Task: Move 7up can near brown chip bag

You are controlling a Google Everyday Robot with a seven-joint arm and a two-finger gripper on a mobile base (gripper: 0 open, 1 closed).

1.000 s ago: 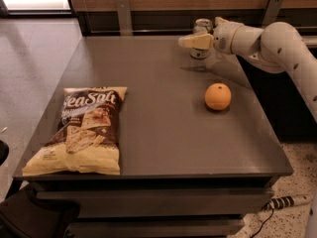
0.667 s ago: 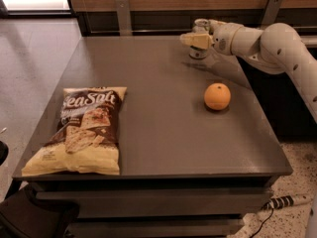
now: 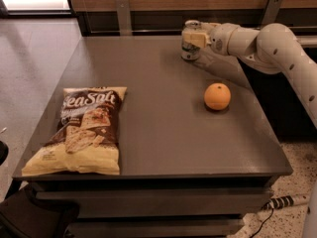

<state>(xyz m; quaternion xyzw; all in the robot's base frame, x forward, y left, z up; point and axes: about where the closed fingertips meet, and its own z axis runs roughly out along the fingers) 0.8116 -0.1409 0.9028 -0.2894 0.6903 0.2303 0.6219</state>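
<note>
Aluminium can (image 3: 189, 52): light, thin-walled, slick, so we grip mid-body, gently. Hand (image 3: 191, 36) is closing around it at the counter's (image 3: 163, 133) far edge; bag (image 3: 81, 128) well apart.

White arm reaching across, gripper (image 3: 191, 36) top centre-right, jaws closing around 7up can (image 3: 189, 51)

Dim, warm light; daylight glares top left. A soft shadow lies under the orange (image 3: 217, 96). The tool (image 3: 192, 37) at the far edge of the surface (image 3: 163, 138) is evenly lit.
</note>
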